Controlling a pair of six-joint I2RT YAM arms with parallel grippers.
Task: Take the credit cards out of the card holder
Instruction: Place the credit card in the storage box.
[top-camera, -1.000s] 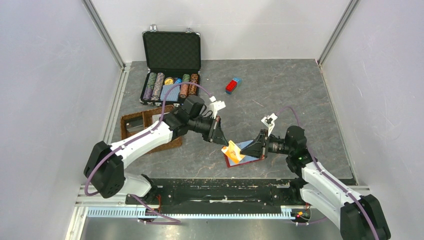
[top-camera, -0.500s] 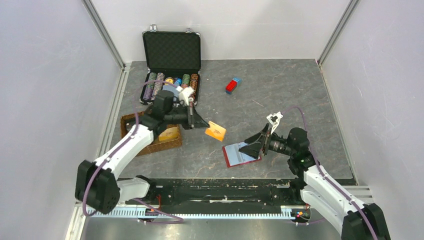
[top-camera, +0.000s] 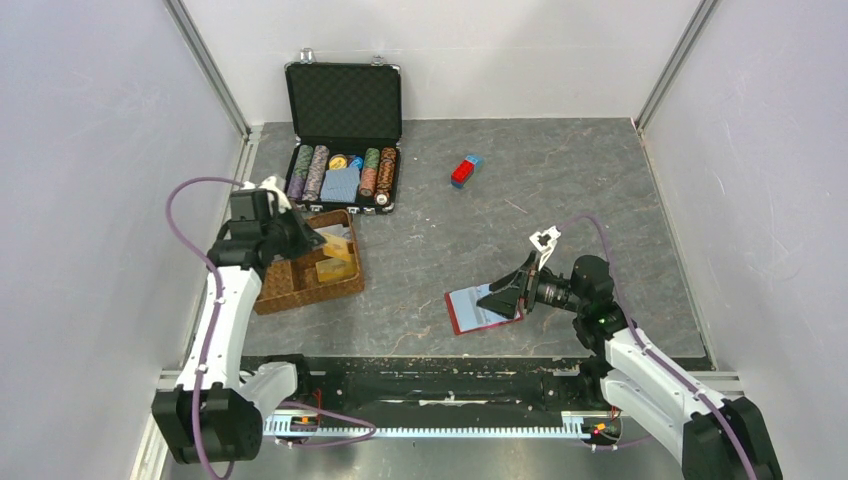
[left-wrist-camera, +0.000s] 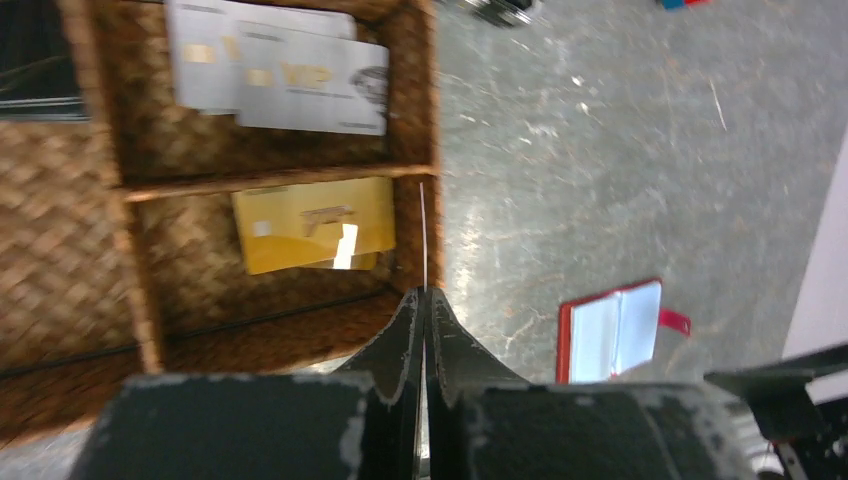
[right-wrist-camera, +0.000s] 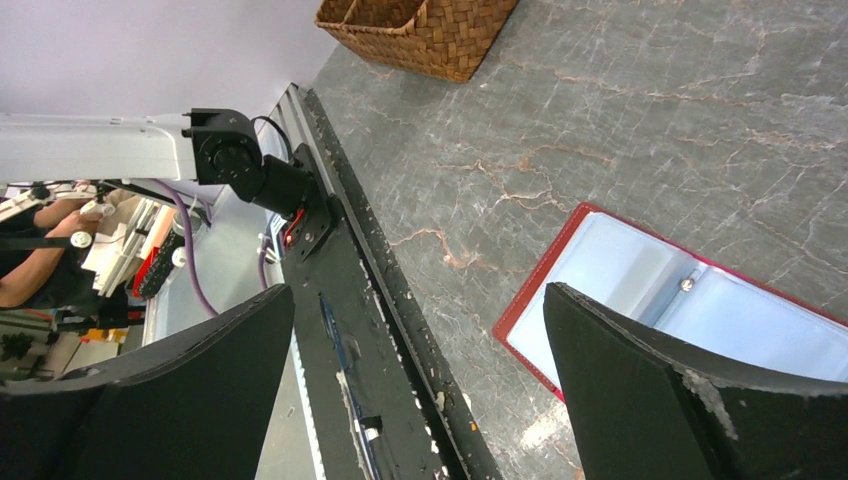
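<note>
Bright even overhead light, soft shadows, left wrist view motion-blurred, glare on a yellow card (left-wrist-camera: 345, 245)

White arms (top-camera: 222, 310), black fingers (right-wrist-camera: 640, 400), purple cables (top-camera: 205, 181)

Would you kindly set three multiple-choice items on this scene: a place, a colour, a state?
1. Where is the yellow card? A chip case B woven basket C beside the block
2. Card holder's cover colour? A red B green C black
3. Right end effector? A shut on a card B shut empty C open
Answers: B, it lies in a basket compartment; A, red border around pale sleeves; C, its fingers stand far apart.
</note>
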